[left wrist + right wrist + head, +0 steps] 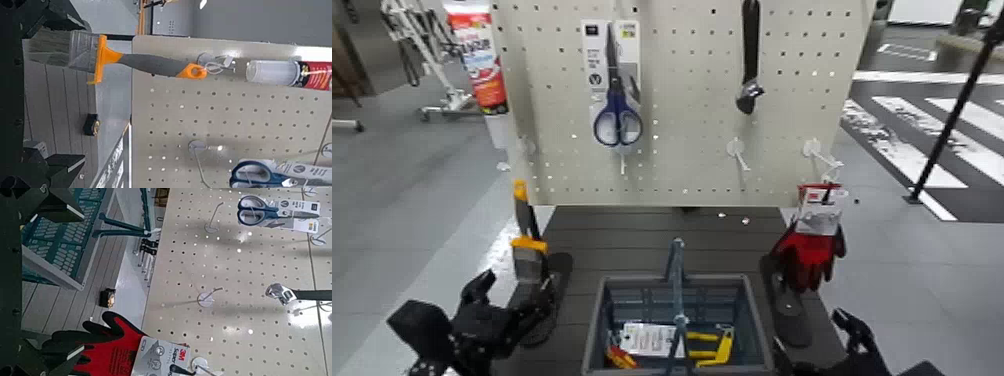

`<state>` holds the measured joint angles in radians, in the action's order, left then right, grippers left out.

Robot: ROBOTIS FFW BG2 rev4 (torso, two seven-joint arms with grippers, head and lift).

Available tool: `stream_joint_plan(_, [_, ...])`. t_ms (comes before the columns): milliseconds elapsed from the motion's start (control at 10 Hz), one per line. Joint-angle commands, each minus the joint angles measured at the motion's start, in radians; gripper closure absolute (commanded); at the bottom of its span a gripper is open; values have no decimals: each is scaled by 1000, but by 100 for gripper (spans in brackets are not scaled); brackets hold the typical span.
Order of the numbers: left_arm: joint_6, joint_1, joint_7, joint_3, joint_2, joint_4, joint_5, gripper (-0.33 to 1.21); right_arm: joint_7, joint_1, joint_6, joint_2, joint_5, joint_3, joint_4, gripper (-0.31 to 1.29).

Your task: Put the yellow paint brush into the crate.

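The left gripper (pixel 512 295) is hovering low at the robot's left side, its fingers standing wide apart and clamping nothing, with the bristle end of the flat paint brush (pixel 156 64) lying near the opening between them. The brush is hanging beside the left edge of the pegboard (pixel 682 165), bristles down, its dark handle ending in an orange tip by a peg hook, its yellow-orange band sitting above the silver ferrule. To the right of the left gripper, the grey-blue slatted crate (pixel 594 345) is standing on the dark ribbed table (pixel 597 245), its bar handle (pixel 678 290) rising over the middle; inside, a white packaging card (pixel 650 340), a red-and-yellow item (pixel 621 358) and a yellow-handled tool (pixel 712 348) are lying. On the crate's other side, the right gripper (pixel 66 283) is waiting with its fingers spread and holding nothing, near the red-and-black work gloves (pixel 812 255) that are hanging at the pegboard's right edge. Farther up, blue-handled scissors (pixel 617 110) are hanging on their card, a black-handled metal tool (pixel 750 60) is hanging to their right, and a red-and-white canister (pixel 482 60) is hanging at the upper left
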<state>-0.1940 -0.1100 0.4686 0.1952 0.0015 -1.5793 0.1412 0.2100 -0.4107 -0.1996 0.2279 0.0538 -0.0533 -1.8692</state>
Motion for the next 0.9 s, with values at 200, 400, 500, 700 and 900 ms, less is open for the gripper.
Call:
stream_joint_plan(200, [25, 93, 42, 33, 12, 48, 55, 12, 23, 27, 0, -4, 8, -10, 22, 15])
stream_joint_plan(400, [33, 139, 74, 58, 25, 82, 86, 12, 31, 38, 0, -5, 8, -14, 31, 15])
stream_joint_plan(500, [38, 161, 97, 67, 31, 104, 95, 12, 35, 42, 0, -7, 11, -16, 38, 15])
stream_joint_plan(700, [62, 199, 147, 78, 54, 137, 109, 12, 42, 55, 0, -9, 11, -20, 47, 15])
stream_joint_plan(900, [93, 225, 188, 102, 68, 165, 117, 13, 48, 62, 0, -16, 11, -20, 56, 15])
